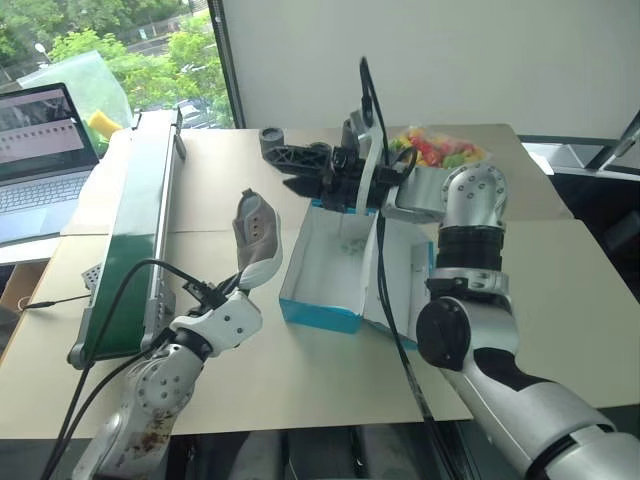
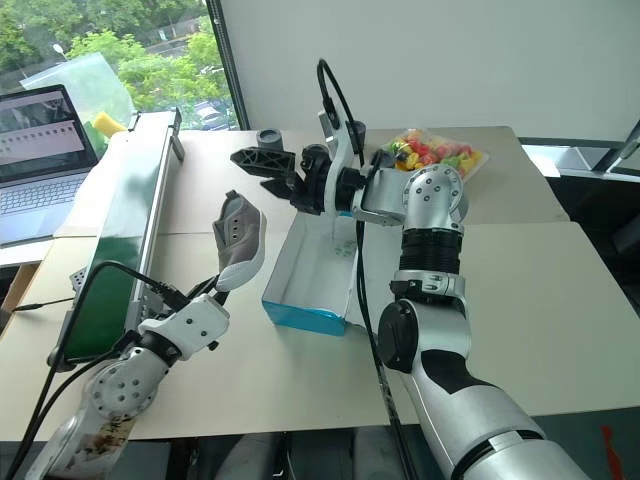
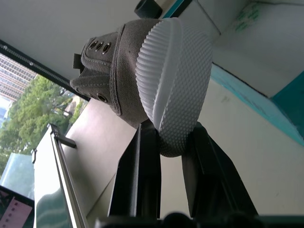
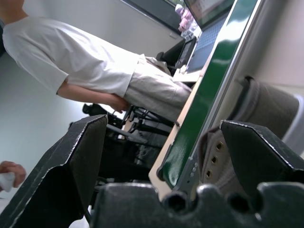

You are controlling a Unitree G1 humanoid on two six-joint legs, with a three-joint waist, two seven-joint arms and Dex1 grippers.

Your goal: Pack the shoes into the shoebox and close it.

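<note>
Left claw (image 1: 232, 287), ribbed-soled canvas shoe (image 1: 257, 238)

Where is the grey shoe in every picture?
Left eye view: shoe left of middle, held up beside the blue shoebox.
Right eye view: shoe left of middle.
Left wrist view: shoe in the middle, pinched by the left gripper.
Right wrist view: shoe behind a black finger.
Shared landmark: green conveyor frame.

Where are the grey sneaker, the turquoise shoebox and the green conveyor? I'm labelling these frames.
grey sneaker (image 1: 257, 238), left eye view, on its upper.
turquoise shoebox (image 1: 318, 313), left eye view, on its near blue wall.
green conveyor (image 1: 133, 240), left eye view, on its belt.
</note>
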